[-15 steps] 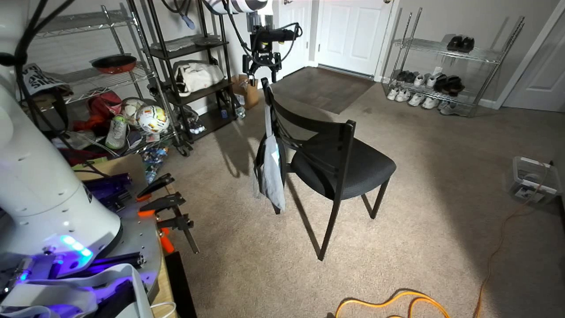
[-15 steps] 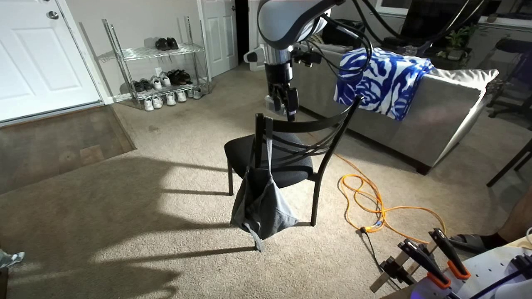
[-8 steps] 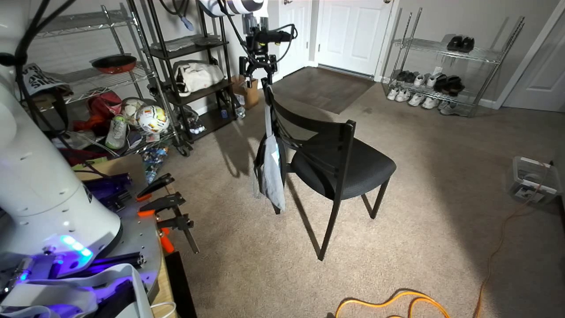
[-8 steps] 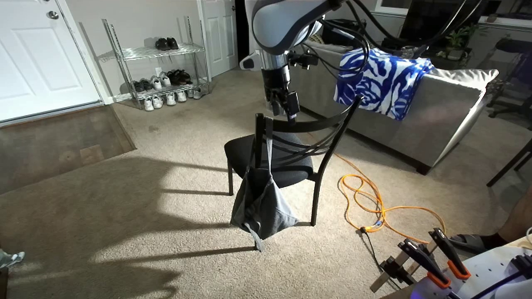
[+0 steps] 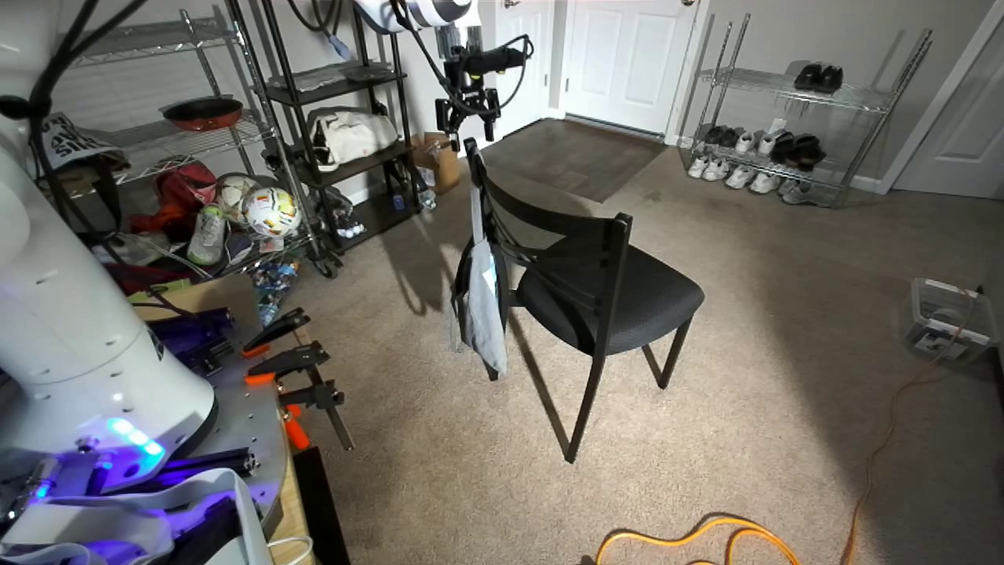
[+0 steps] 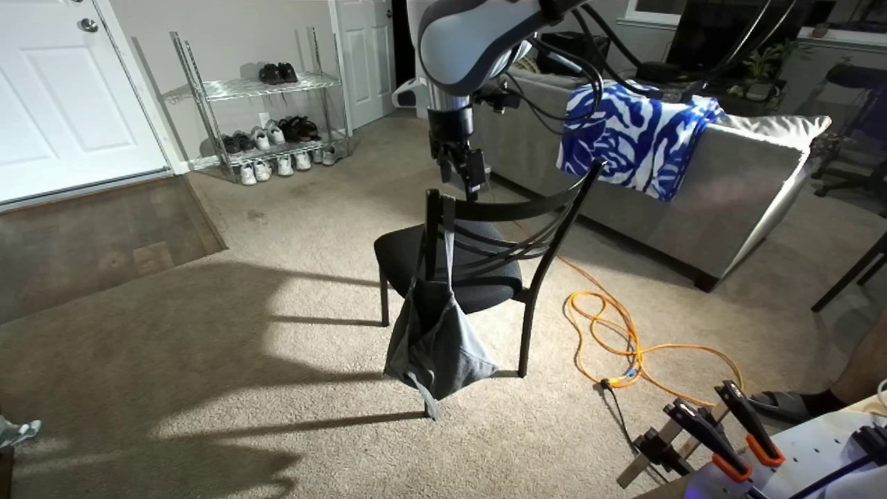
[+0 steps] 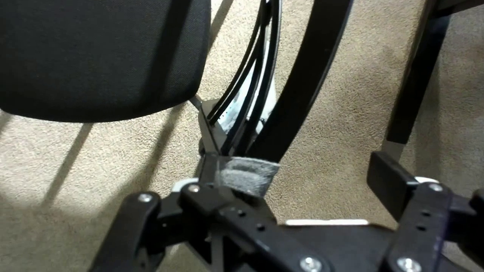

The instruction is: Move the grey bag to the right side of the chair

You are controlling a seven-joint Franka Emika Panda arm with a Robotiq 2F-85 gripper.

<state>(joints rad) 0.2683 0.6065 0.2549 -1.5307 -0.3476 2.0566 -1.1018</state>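
Observation:
The grey bag (image 5: 485, 306) hangs by its loop handle from one top post of the black chair's (image 5: 620, 294) backrest. In an exterior view the bag (image 6: 450, 353) hangs open below the left post, behind the seat of the chair (image 6: 471, 291). My gripper (image 5: 472, 135) is open and empty, pointing down just above that post; it also shows (image 6: 463, 181) beyond the backrest's top rail. In the wrist view the bag's strap (image 7: 247, 173) lies close to the left finger of my gripper (image 7: 321, 189). The right finger is over carpet. I cannot tell whether the left finger touches strap or post.
Metal and black shelves with household items (image 5: 345, 161) stand on one side. A shoe rack (image 6: 270, 125) stands by the wall. A sofa with a blue-white blanket (image 6: 637, 138) is beyond the chair. An orange cord (image 6: 624, 333) lies on the carpet. Clamps (image 5: 294, 361) jut from the robot's table.
The gripper shifts slightly, first left, then back right in an exterior view, and ends further left in an exterior view. It stays open. Bag and chair have not moved.

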